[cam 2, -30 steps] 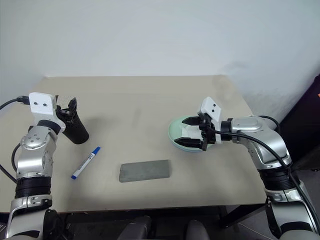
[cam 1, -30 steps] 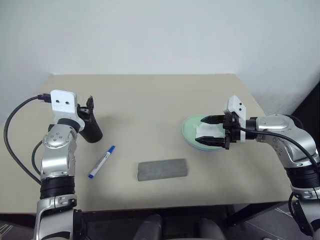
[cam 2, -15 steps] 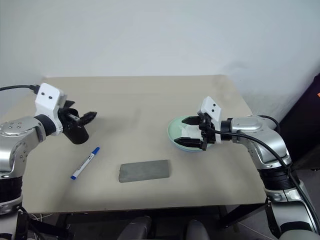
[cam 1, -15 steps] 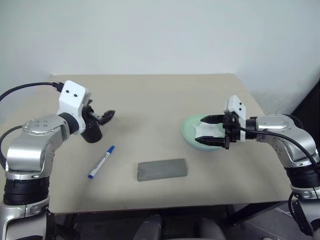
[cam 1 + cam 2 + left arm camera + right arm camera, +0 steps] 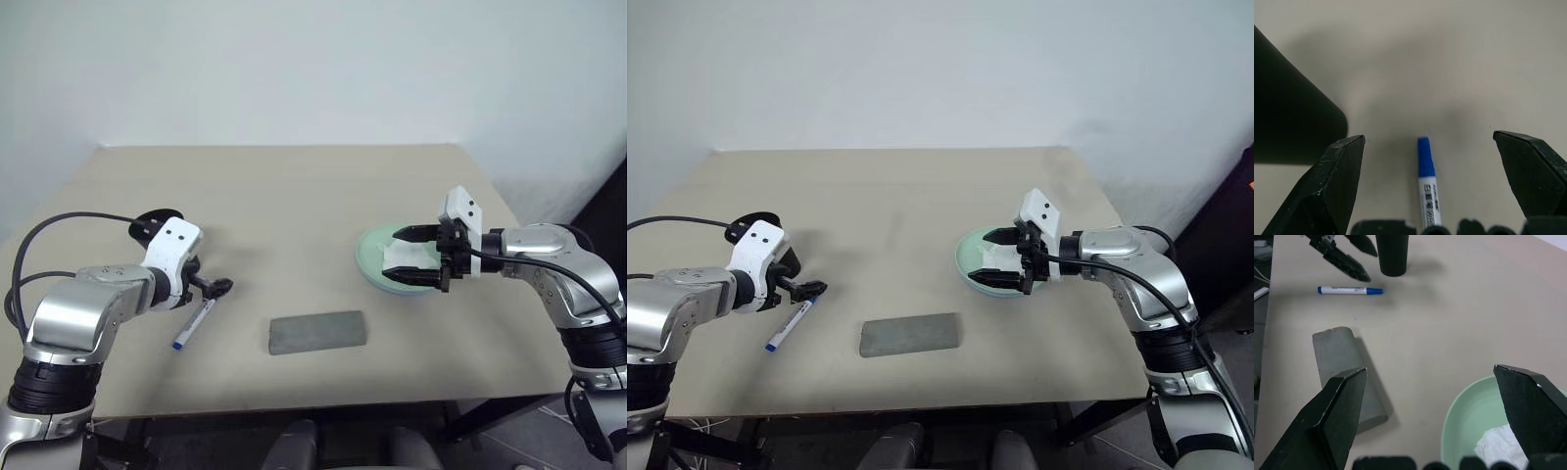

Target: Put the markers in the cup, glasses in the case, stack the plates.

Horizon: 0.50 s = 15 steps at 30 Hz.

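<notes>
While the tan table [image 5: 313,196] and the things laid on it are found where they were a second ago, the left arm has been swung away from the black cup [image 5: 774,257] and lowered toward the tabletop. The left gripper [image 5: 209,287], which was up at the cup's mouth, is now angled downward over the cap end of the blue-capped marker [image 5: 194,324], with its fingers spread wide and nothing between them. In the left wrist view the marker [image 5: 1427,186] is framed midway between the open fingers, and the cup's dark wall [image 5: 1288,112] is seen just beside it.

No change is seen at the right arm: the right gripper [image 5: 423,258] is held wide open and empty over the pale green plate [image 5: 370,259], where a crumpled white tissue [image 5: 404,259] lies. The closed grey case [image 5: 317,332] rests between the marker and the plate, apart from both.

From this it is judged that the work at the cup has been finished for now and that the blue marker has been taken as the next target; a further descent and a closing of the fingers would be needed before it could be lifted. Whether the black-capped marker is already inside the cup cannot be told. The glasses cannot be made out, and whether a second plate lies under the green one cannot be told.
</notes>
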Available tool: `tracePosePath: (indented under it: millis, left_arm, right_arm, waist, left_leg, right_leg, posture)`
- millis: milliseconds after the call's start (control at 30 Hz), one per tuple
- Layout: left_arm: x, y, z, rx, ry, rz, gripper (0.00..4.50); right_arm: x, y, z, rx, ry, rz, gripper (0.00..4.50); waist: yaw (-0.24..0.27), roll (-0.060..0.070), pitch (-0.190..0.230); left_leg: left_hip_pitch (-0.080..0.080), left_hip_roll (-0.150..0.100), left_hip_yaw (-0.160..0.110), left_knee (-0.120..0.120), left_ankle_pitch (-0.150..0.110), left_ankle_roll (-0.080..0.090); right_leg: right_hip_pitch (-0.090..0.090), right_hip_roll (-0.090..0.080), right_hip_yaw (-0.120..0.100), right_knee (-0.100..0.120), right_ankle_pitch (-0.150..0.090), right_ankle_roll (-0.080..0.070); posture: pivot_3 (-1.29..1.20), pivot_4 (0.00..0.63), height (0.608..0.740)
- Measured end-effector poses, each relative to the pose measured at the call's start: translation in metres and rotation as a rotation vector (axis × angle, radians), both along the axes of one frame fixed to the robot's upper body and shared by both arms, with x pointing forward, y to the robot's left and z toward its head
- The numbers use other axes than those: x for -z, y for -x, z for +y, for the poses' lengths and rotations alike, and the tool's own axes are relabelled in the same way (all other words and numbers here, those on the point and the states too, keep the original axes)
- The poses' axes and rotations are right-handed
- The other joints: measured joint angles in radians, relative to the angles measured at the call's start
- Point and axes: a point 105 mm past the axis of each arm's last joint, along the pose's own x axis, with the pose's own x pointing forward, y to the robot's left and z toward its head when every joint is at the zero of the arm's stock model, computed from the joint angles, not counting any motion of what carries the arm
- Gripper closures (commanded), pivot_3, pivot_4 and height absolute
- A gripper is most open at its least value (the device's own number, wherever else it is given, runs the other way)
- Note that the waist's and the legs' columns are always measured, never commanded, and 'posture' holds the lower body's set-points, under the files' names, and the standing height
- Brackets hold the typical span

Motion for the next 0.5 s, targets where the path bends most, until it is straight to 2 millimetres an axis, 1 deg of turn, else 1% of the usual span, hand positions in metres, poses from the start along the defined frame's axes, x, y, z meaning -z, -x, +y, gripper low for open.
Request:
tracePosePath:
  millis: [67, 167, 333, 467, 500]
  left_arm:
    - [0.012, 0.006, -0.001, -0.011, 0.001, 0.054, 0.03]
    - [0.023, 0.013, 0.001, -0.028, -0.007, 0.111, 0.03]
    - [0.031, 0.019, 0.003, -0.048, -0.016, 0.165, 0.03]
    - [0.033, 0.021, 0.004, -0.06, -0.018, 0.183, 0.03]
    - [0.033, 0.021, 0.004, -0.061, -0.018, 0.185, 0.39]
  right_arm:
    - [0.0, 0.0, 0.0, 0.0, 0.001, 0.0, 0.0]
    - [0.0, 0.0, 0.0, 0.0, 0.001, 0.0, 0.0]
    - [0.0, 0.0, 0.0, 0.0, 0.001, 0.0, 0.0]
    - [0.0, 0.0, 0.0, 0.0, 0.002, 0.0, 0.0]
    - [0.0, 0.0, 0.0, 0.0, 0.002, 0.0, 0.0]
  waist:
    - [0.0, 0.0, 0.0]
    - [0.001, 0.0, 0.0]
    - [0.001, 0.0, 0.0]
    - [0.001, 0.0, 0.0]
    - [0.001, 0.0, 0.0]
  left_leg:
    - [0.0, 0.0, 0.0, 0.0, 0.0, 0.0]
    - [0.0, 0.0, 0.0, 0.0, 0.0, 0.0]
    - [0.0, 0.0, 0.0, 0.0, 0.0, 0.0]
    - [0.0, 0.0, 0.0, -0.001, 0.0, 0.0]
    - [0.0, 0.0, 0.0, -0.001, 0.0, 0.0]
  right_leg:
    - [0.0, 0.0, 0.0, 0.0, 0.0, 0.0]
    - [0.0, 0.0, 0.0, 0.0, 0.0, 0.0]
    - [0.0, 0.0, 0.0, 0.0, 0.0, 0.0]
    - [-0.001, 0.0, 0.0, 0.0, 0.0, 0.0]
    - [-0.001, 0.0, 0.0, 0.0, 0.0, 0.0]
  posture:
    - [0.0, 0.0, 0.704]
    - [0.0, 0.0, 0.704]
    - [0.0, 0.0, 0.704]
    - [0.0, 0.0, 0.704]
    - [0.0, 0.0, 0.704]
